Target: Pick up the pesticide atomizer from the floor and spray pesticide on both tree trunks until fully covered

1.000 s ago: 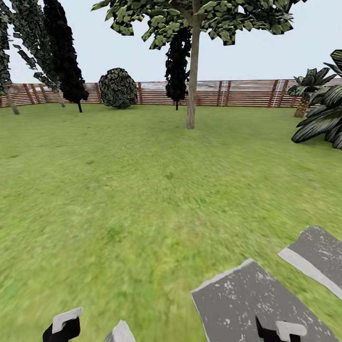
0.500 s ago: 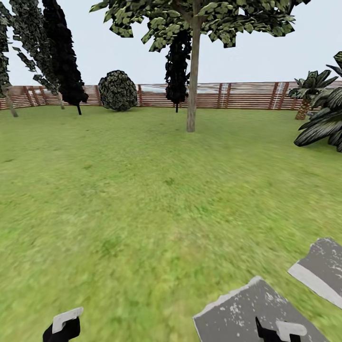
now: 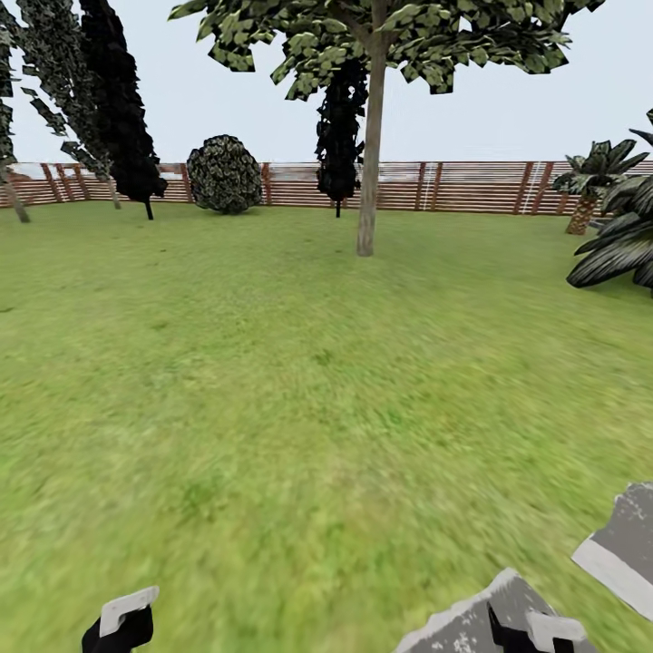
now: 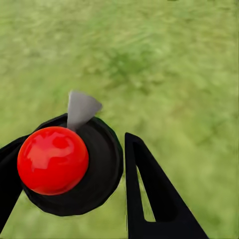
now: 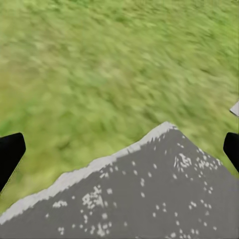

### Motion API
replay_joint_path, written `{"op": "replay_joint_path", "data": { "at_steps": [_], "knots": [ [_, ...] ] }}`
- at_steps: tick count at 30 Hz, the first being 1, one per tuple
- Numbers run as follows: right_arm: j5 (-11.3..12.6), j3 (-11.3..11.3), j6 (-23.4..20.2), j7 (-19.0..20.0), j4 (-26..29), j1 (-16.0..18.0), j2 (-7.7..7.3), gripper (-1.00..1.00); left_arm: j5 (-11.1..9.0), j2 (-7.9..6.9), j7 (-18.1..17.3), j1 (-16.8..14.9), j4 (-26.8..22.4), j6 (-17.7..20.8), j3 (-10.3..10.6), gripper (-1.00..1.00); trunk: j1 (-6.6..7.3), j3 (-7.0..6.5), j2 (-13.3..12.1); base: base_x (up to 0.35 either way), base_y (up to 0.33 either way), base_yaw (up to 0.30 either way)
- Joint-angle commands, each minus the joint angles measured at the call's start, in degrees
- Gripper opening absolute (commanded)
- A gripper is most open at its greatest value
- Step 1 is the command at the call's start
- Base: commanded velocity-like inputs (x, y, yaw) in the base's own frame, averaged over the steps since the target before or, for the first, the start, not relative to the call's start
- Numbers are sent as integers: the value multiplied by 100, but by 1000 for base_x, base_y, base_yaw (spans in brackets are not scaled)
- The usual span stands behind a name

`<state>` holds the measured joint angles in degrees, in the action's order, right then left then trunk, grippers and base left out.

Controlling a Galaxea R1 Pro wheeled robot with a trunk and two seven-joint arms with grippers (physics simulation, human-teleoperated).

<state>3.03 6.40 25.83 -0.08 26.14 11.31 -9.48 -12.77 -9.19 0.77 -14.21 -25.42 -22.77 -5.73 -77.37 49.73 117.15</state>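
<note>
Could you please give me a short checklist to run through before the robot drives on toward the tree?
1. Atomizer between the left gripper fingers: ok, red ball and black disc sit there.
2. Firmness of that grip: cannot tell.
3. Tree trunk in sight ahead: ok.
4. Lawn toward the trunk free of obstacles: ok.
5. Right gripper empty: ok, open over grey paving.
6. Second tree located: cannot tell.

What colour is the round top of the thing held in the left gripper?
Glossy red: the ball-shaped top sits on a black round body, seen best in the left wrist view.
</note>
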Motion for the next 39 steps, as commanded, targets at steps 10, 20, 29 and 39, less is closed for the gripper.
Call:
{"op": "replay_joint_path", "data": {
  "at_steps": [10,20,29,39],
  "knots": [
    [31,-7,18,-1,-4,3,-1,100,-24,1,11,-3,2,-17,10,-100,-3,5,2,338,0,0],
    [31,-7,18,-1,-4,3,-1,100,-24,1,11,-3,2,-17,10,-100,-3,5,2,338,0,0],
    [31,-7,18,-1,-4,3,-1,100,-24,1,11,-3,2,-17,10,-100,-3,5,2,338,0,0],
    [31,-7,18,0,-4,3,-1,100,-26,4,11,-3,2,-17,10,-100,-3,5,2,338,0,0]
  ]
}}
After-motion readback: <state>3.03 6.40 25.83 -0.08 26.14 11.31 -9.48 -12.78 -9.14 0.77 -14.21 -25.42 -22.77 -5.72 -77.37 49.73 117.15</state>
